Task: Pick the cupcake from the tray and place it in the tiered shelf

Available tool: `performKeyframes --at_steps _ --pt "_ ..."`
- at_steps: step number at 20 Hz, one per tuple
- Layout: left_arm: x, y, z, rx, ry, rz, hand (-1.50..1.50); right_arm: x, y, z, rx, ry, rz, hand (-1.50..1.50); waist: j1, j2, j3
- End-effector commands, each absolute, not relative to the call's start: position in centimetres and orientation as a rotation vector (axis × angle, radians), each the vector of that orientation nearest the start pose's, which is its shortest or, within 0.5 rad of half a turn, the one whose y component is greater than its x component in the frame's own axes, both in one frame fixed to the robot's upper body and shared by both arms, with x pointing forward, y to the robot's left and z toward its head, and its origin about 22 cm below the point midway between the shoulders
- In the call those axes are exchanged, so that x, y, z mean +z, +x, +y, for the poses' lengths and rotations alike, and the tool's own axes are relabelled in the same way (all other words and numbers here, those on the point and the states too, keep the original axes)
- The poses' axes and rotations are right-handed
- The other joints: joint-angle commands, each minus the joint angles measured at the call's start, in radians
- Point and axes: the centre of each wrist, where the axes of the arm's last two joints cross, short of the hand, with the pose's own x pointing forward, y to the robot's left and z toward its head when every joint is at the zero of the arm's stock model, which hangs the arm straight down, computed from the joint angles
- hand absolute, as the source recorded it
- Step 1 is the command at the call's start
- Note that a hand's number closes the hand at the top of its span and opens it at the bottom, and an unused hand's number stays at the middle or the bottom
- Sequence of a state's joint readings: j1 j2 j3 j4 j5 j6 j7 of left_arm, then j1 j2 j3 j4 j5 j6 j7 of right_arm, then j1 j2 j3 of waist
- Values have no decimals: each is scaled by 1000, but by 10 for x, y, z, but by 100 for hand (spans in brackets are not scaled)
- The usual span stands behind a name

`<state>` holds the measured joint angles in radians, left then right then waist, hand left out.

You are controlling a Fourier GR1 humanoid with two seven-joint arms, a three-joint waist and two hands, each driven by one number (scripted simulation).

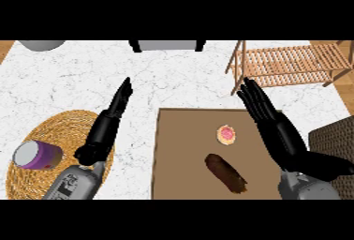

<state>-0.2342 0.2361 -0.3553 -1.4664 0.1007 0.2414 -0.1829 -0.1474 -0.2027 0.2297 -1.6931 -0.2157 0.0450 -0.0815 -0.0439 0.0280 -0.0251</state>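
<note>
A small cupcake point(226, 134) with pink icing sits on the brown tray point(181, 154), toward its upper right. The wooden tiered shelf point(290, 63) stands at the counter's far right. My right hand point(269, 119) is open with straight fingers, just right of the cupcake and over the tray's right edge, fingertips pointing toward the shelf. My left hand point(107, 124) is open too, fingers stretched up over the white counter, left of the tray.
A dark brown long pastry point(226, 172) lies on the tray below the cupcake. A purple cup point(37, 155) rests on a round woven mat point(66, 126) at the left. A dark woven basket point(335, 140) shows at the right edge.
</note>
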Motion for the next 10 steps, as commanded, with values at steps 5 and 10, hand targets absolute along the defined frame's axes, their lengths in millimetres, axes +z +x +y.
performKeyframes --at_steps 5,10 --pt "31 282 244 -60 213 -1705 0 73 298 -218 11 -124 -1750 150 82 -26 23" --pt "30 266 265 15 236 -1611 0 54 290 -220 -410 -293 -1646 -150 65 -32 26"
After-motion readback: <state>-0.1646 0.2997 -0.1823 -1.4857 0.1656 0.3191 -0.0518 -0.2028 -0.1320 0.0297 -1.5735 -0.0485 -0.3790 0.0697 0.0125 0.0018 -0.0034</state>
